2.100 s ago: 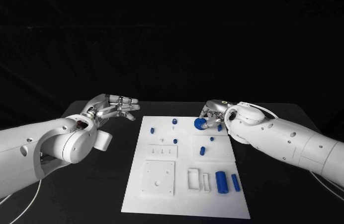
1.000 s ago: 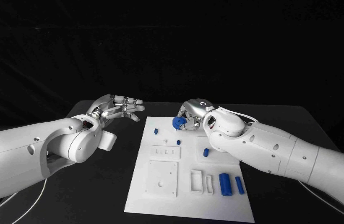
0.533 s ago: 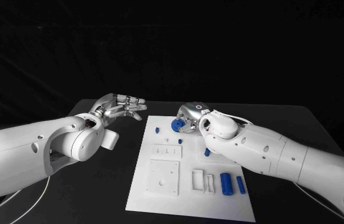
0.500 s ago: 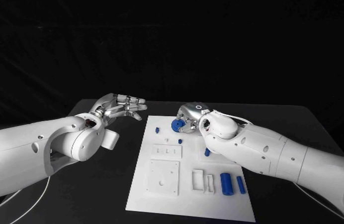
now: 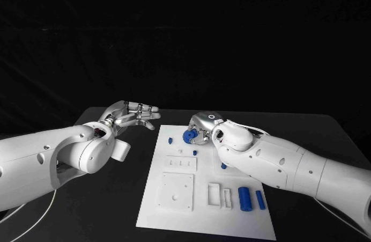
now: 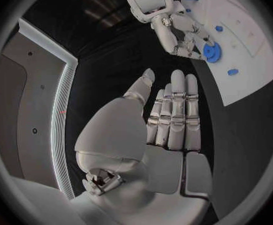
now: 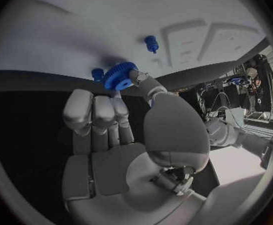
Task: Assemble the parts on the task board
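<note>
My right hand pinches a blue gear at its fingertips, low over the far end of the white task board. The right wrist view shows the gear held over the board's far edge, close beside a small blue peg. My left hand is open and holds nothing, hovering over the black table just left of the board's far corner. In the left wrist view its flat fingers point toward the right hand and the gear.
A blue peg stands near the board's far left, a smaller one nearer the middle. Two blue cylinders lie at the near right beside white slotted blocks. A white square plate sits at the near left.
My right hand has carried the blue gear leftward across the far end of the board, from its right side to the middle. The left hand has barely moved.
</note>
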Motion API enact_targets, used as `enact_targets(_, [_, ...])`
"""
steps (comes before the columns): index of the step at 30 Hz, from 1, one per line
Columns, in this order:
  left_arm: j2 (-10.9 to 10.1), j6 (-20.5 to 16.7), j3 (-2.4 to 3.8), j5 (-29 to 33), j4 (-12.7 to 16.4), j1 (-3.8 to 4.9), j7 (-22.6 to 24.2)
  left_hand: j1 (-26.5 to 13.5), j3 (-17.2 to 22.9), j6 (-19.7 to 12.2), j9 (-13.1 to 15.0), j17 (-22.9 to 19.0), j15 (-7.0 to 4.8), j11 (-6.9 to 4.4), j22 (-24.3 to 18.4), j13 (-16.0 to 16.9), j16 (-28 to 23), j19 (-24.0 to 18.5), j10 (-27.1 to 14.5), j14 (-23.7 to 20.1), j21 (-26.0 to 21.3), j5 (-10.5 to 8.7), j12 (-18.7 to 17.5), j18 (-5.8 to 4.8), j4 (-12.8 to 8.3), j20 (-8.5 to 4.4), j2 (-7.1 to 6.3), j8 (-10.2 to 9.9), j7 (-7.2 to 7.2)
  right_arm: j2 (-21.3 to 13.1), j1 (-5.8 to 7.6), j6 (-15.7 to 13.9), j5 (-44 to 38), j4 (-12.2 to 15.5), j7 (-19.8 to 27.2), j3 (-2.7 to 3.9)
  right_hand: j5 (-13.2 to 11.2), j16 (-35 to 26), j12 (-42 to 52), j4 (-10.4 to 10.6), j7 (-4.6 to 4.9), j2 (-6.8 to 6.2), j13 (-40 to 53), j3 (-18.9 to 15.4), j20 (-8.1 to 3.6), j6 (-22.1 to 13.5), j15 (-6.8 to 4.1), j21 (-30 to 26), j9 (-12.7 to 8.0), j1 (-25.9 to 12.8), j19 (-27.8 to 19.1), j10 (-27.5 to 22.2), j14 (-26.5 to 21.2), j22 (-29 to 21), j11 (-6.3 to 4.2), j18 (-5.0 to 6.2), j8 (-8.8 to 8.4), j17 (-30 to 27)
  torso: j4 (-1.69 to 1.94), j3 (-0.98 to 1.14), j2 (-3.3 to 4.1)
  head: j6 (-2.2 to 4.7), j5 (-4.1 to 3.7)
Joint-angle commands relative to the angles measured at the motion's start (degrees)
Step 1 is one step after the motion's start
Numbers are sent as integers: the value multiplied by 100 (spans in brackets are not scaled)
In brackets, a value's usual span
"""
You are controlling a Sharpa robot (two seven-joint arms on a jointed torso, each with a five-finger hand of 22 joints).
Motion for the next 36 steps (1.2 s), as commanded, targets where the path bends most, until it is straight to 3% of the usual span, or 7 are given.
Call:
enact_targets(1, [16,60,6,-20,9,11,25,55,-22,-43,2,-7,1,2,-7,5,16,-23,-47,-27,18,-1,-13,40,13,14,-6,-12,1,5,-22,124,-43,-68,29,-28,-206,-24,-40,38,-1,28,-14,-106,-19,-56,-27,-34,2,-5,181,-25,-14,684,21,-15,-8,-12,-7,-1,1,2,-2])
enact_targets(14, [35,70,6,-24,-9,11,14,60,-17,-58,2,-9,2,4,-5,5,15,-33,-52,-28,33,4,-12,41,14,15,-9,-14,6,11,-20,347,-16,-171,-60,-64,-454,-85,-146,384,20,18,-133,-489,1,-174,-9,-111,1,44,187,-98,-18,678,39,-5,-7,-50,-10,5,-1,-6,1])
enact_targets(17, [30,68,6,-24,-9,11,12,60,-17,-58,2,-9,2,4,-5,5,15,-33,-52,-28,33,4,-12,41,14,15,-9,-14,6,3,-20,336,-4,-184,-78,-65,-772,-96,-161,482,49,-10,-153,-633,11,-308,8,-122,-8,1,189,-110,-20,676,63,-3,-7,-55,-11,7,1,-3,-1])
enact_targets(21, [31,67,6,-24,-10,11,12,60,-17,-58,2,-9,2,4,-5,5,15,-33,-52,-28,33,4,-12,41,14,15,-9,-14,6,-1,-20,318,44,-191,-86,-66,-985,-91,-151,935,59,-23,-172,-995,30,-389,20,-132,-6,-60,199,-116,-18,679,80,10,-3,-46,-12,9,3,-2,-3])
enact_targets(25, [32,67,6,-24,-12,11,10,60,-17,-58,2,-9,2,4,-5,5,15,-33,-52,-28,33,4,-12,41,14,15,-9,-14,6,-11,-20,298,116,-181,-97,-67,-1176,-76,-145,1853,66,-141,-192,-1345,41,-475,29,-132,-6,-232,207,-132,-17,681,95,16,-2,-28,-13,8,1,0,-3])
enact_targets(29, [30,61,6,-24,-21,11,9,58,-20,-66,2,-11,3,6,-12,5,12,-34,-57,-27,30,1,-12,42,21,18,-10,-13,8,-36,-19,294,158,-157,-108,-67,-1010,-75,-149,2333,69,-151,-211,-1711,43,-495,32,-138,-6,-262,209,-142,-16,680,97,18,-4,-23,-12,11,-2,1,1])
enact_targets(36, [20,51,6,-24,-23,11,7,58,-20,-66,2,-11,3,6,-12,5,12,-34,-57,-27,30,1,-12,42,21,18,-10,-13,8,-133,-19,301,203,-68,-129,-67,-939,-69,-136,2356,67,-157,-204,-1758,41,-489,32,-125,-5,-260,214,-134,-14,684,96,17,-2,-17,-16,11,1,-7,8])
